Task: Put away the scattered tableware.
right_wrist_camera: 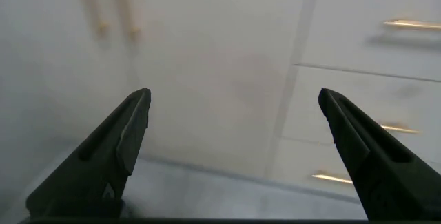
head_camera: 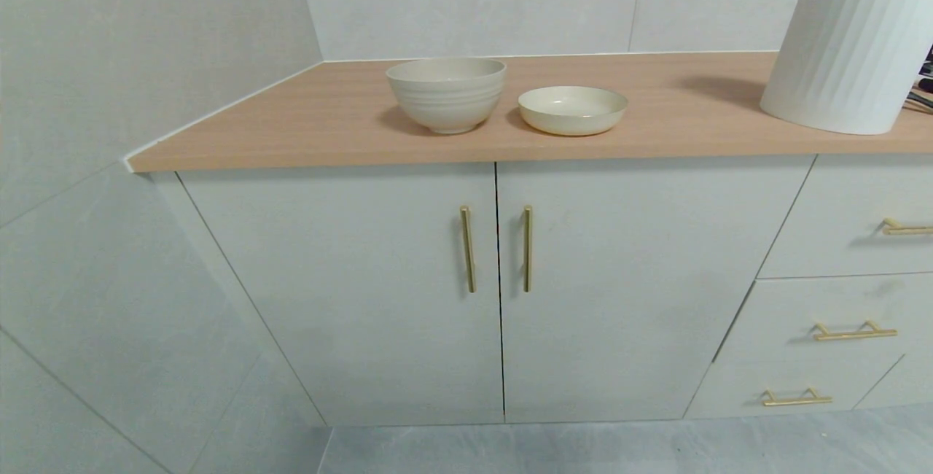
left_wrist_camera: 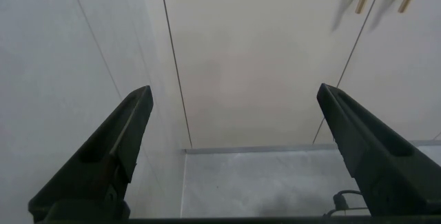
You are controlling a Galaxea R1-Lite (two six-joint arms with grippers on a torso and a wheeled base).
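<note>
A deep ribbed beige bowl (head_camera: 446, 93) stands on the wooden countertop (head_camera: 291, 124), and a shallow cream bowl (head_camera: 572, 109) sits just to its right. Below them are two shut cabinet doors with gold handles (head_camera: 468, 249) (head_camera: 527, 248). My left gripper (left_wrist_camera: 234, 100) is open, held low before the left cabinet door near the floor. My right gripper (right_wrist_camera: 234, 103) is open too, low in front of the cabinet, with the drawers (right_wrist_camera: 386, 79) ahead of it. Nothing is between either pair of fingers.
A tall white fluted container (head_camera: 853, 36) stands at the right end of the countertop. Three drawers with gold handles (head_camera: 854, 331) fill the cabinet's right side. A tiled wall (head_camera: 109, 95) closes in on the left. Grey floor (head_camera: 583, 448) lies below.
</note>
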